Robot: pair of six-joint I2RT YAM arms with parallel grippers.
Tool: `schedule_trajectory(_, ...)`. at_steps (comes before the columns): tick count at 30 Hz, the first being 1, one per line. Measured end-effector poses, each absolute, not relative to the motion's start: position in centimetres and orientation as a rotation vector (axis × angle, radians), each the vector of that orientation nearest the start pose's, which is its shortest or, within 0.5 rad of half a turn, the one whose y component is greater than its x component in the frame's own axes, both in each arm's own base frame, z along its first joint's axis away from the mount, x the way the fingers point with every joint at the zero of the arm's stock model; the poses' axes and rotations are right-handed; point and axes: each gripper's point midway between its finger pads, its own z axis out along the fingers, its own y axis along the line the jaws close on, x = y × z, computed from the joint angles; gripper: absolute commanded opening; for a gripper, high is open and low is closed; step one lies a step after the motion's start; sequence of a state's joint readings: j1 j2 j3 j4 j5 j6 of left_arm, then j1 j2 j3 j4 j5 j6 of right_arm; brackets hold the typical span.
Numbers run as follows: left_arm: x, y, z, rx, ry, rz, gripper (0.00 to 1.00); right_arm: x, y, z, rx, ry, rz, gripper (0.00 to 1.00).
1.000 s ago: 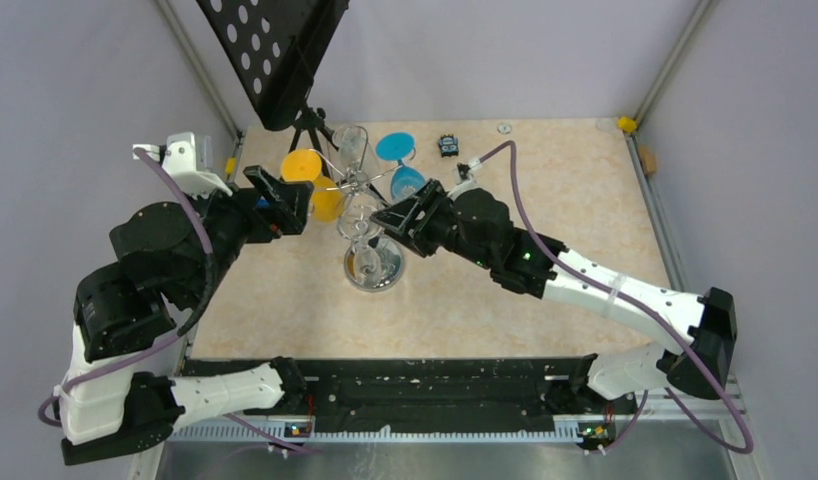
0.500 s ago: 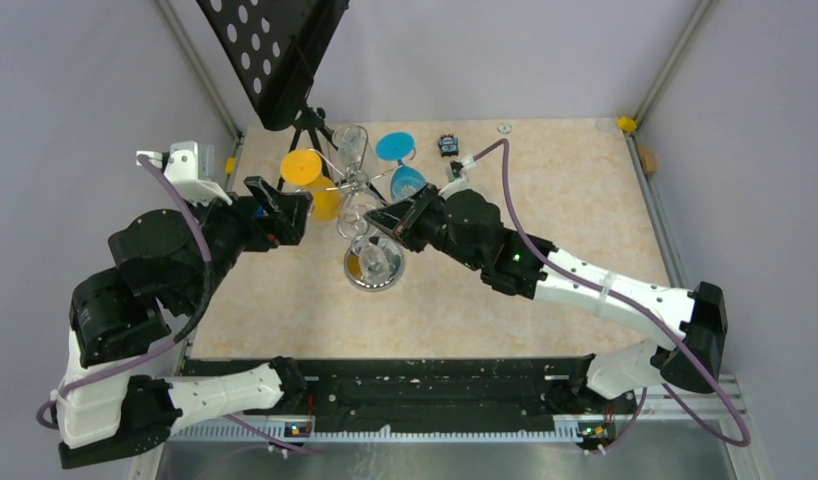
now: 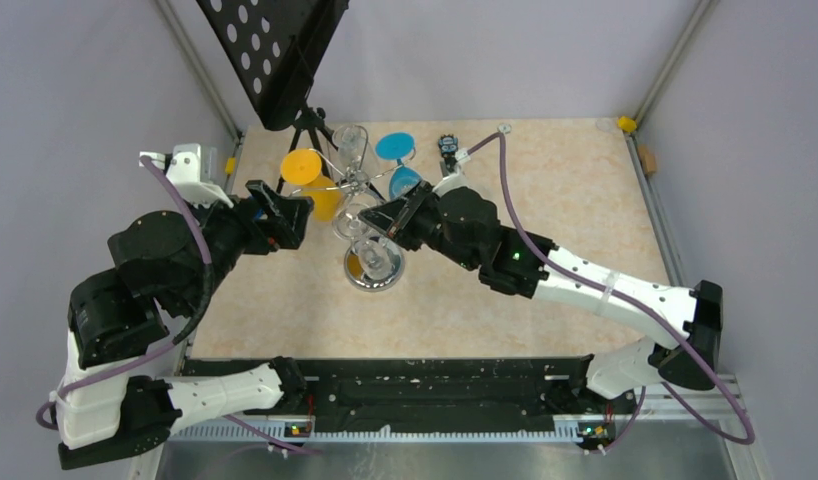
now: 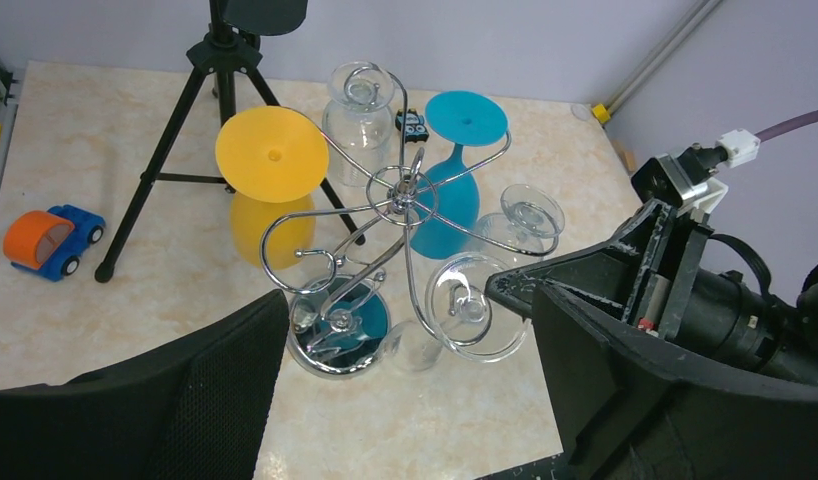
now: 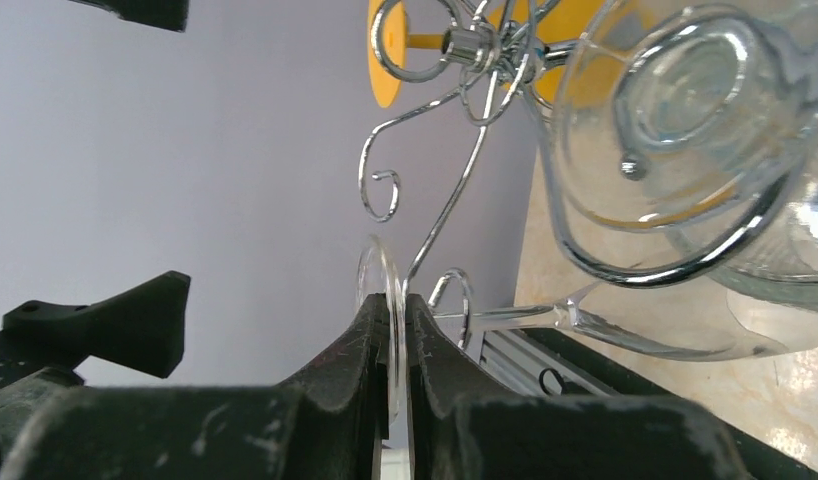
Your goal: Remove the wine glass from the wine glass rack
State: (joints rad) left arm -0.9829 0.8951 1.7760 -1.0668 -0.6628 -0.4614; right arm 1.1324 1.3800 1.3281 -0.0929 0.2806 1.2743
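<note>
The wine glass rack (image 3: 361,186), a silver wire tree on a round chrome base (image 4: 337,335), stands mid-table with glasses hung upside down. My right gripper (image 3: 381,222) reaches in from the right, shut on the thin round foot of a clear wine glass (image 4: 472,310). The right wrist view shows that foot (image 5: 387,275) edge-on, pinched between the fingers of the right gripper (image 5: 390,335). Its bowl hangs down near the base. My left gripper (image 3: 283,215) waits to the rack's left, open and holding nothing; in its own view the left gripper (image 4: 405,420) frames the rack base.
A yellow glass (image 3: 307,170), a blue glass (image 3: 396,150) and other clear glasses (image 3: 351,142) hang on the rack. A black tripod stand with a perforated plate (image 3: 275,50) rises behind it. An orange-and-blue toy car (image 4: 47,240) lies far left, a small black item (image 3: 447,145) at the back.
My right gripper pushed left into the rack and went from open to shut on the clear glass's foot. The left arm hardly moved.
</note>
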Motion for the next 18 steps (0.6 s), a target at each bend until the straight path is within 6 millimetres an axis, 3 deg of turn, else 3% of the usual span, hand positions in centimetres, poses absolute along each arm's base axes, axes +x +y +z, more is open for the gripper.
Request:
schedule_trajectory(7,17.7,-9.3,46.9,-0.047,1.739,-0.475,0.93,19.9,42.3,39.6,0.345,1.912,1.553,0.00)
schedule_trajectory(18,18.3,-8.7,47.3,-0.106,1.707,-0.451,0.93,20.4,44.0,38.7,0.295,1.932,1.520,0.00)
